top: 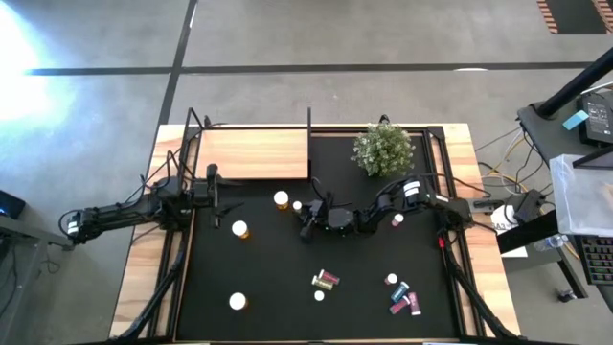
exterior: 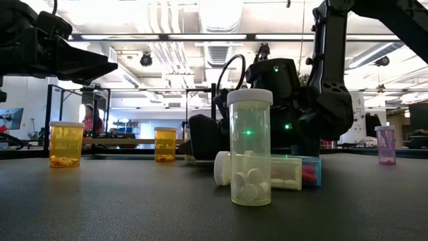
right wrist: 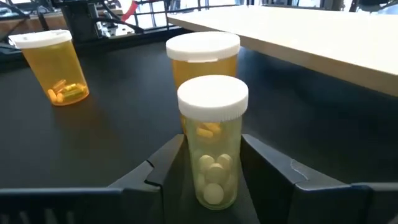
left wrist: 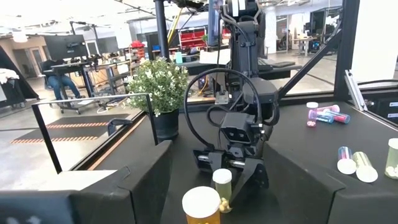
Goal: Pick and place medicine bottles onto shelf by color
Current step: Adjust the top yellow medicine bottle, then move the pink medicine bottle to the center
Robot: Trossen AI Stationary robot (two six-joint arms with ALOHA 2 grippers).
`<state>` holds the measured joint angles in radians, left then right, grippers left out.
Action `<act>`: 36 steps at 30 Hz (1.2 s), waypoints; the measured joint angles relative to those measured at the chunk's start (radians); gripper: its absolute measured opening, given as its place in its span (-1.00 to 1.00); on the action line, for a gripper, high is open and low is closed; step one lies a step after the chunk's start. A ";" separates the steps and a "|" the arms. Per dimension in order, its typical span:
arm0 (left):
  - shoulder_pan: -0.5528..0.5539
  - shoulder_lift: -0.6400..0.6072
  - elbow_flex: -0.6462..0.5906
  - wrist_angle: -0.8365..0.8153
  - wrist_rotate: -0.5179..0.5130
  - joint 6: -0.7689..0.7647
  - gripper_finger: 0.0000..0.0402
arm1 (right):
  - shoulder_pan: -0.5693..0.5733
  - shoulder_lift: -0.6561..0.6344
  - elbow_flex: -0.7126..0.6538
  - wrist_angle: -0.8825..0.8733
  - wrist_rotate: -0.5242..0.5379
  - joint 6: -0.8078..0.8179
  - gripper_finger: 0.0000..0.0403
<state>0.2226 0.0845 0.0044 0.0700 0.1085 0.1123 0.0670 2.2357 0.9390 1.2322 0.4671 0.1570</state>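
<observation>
A yellowish white-capped medicine bottle (right wrist: 213,143) stands upright on the black mat at mid-table. The two fingers of my right gripper (right wrist: 213,186) flank its lower half, and the gripper is open. In the high view this bottle (top: 297,205) is just right of an orange bottle (top: 281,199), which stands close behind it in the right wrist view (right wrist: 202,59). The shelf (top: 254,153), a light wood board with black posts, lies at the far left. My left gripper (top: 214,198) waits open by the shelf's near edge. My right gripper comes level from the table's right, its fingers (right wrist: 163,167) close on either side of the yellowish bottle's lower half (right wrist: 214,177). I cannot tell whether they touch it. The bottle stands upright with its base on the mat.
Another orange bottle (top: 239,229) stands near left of centre, and one more bottle (top: 237,301) near the front left. Pink, purple and teal bottles (top: 402,297) lie at the near right, a yellowish one (top: 325,281) at the near middle, with another standing beside it. A green plant (top: 382,149) stands at the back.
</observation>
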 joint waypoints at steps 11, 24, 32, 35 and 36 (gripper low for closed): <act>0.000 0.000 0.000 0.000 0.000 0.000 0.17 | 0.007 -0.160 -0.002 -0.332 -0.023 0.057 -0.22; 0.000 0.000 0.000 0.000 0.000 0.000 0.17 | 0.033 -0.351 -0.004 -0.633 -0.015 0.078 -0.22; 0.000 0.000 0.000 0.000 0.000 0.000 0.17 | 0.074 -0.467 -0.004 -0.863 0.005 0.078 -0.23; 0.000 0.000 0.000 0.000 0.000 0.000 0.17 | 0.093 -0.514 -0.004 -0.966 0.015 0.102 -0.23; 0.000 0.000 0.000 0.000 0.000 0.000 0.17 | 0.098 -0.532 -0.004 -1.010 0.023 0.127 -0.23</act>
<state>0.2228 0.0845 0.0043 0.0700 0.1085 0.1123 0.1650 1.7041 0.9348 0.2223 0.4901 0.2839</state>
